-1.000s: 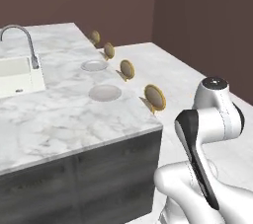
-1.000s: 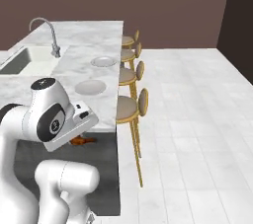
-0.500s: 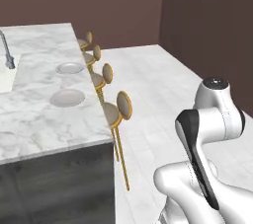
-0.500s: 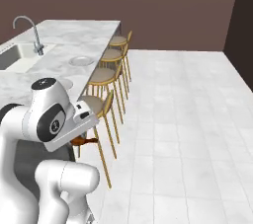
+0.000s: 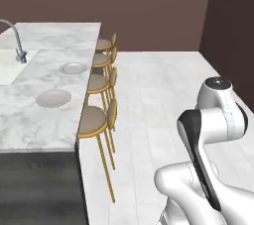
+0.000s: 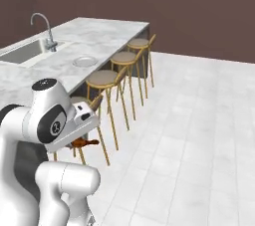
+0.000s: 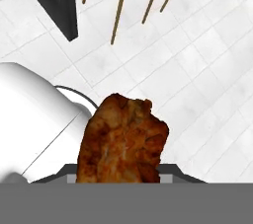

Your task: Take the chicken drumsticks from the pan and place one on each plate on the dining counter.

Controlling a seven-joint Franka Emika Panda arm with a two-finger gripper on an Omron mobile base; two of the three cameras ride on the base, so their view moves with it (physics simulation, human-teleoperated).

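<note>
Counter: the dining counter (image 5: 34, 120) sits on the left, sink and faucet (image 5: 15, 38) at its far side, marble top bare near its end.
Plates: two plates rest on the marble, the near plate (image 5: 53, 98) and the far plate (image 5: 73, 68), apart from each other and close to the stool-side edge. Both look empty.
Stools: four stools (image 5: 96, 119) are lined up just beside the counter edge, tucked against it.
Drumstick: one chicken drumstick (image 7: 123, 139) hangs in the claw over the white floor, below counter height; in the right base view it shows as a small brown piece (image 6: 83, 143) under the folded arm.
Claw: the gripper (image 6: 79, 141) appears closed on the drumstick; the fingertips themselves are hidden behind the meat in the hand view.
Arm pose: folded tight against the body, elbow high, hand low and pointing down at the floor, well apart from the plates.
Risk 1: the meat is carried low, so lifting it to the plate likely means a big upward swing; it could catch a stool back or the counter edge.
Risk 2: how far the fingers reach around the meat cannot be seen, so it could slip loose during the swing.
Risk 3: the plates lie near the edge; a drop released short lands on a stool or the floor.
</note>
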